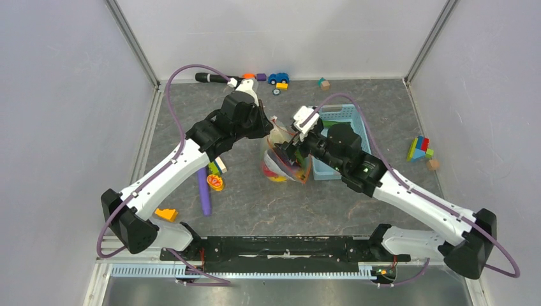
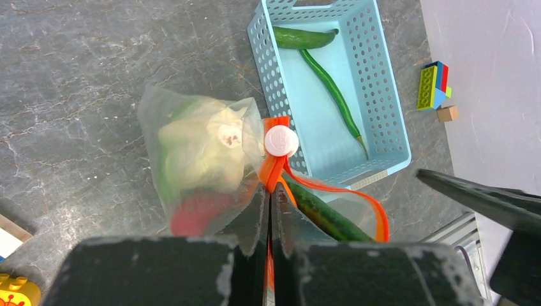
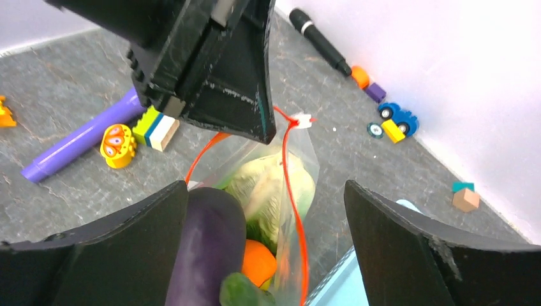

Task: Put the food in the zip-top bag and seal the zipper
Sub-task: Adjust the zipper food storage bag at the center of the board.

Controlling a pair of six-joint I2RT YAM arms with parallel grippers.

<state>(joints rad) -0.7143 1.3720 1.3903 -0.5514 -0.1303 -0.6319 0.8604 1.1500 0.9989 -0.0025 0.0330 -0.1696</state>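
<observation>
Pinching zipper (image 2: pixel 275 171) in left hand (image 2: pixel 269 203); right hand (image 3: pixel 266 191) spread over bag (image 3: pixel 307 167)

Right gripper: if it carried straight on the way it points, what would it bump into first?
Probably the eggplant, at the mouth of the bag, between the right gripper's open fingers, though depth is unclear.

Clear bag (image 2: pixel 153 121) colours
Orange-red zipper (image 2: pixel 357 194); pale green cabbage (image 2: pixel 198 143), purple eggplant (image 3: pixel 207 242) inside; light blue perforated basket (image 2: pixel 383 169) beside it.
</observation>
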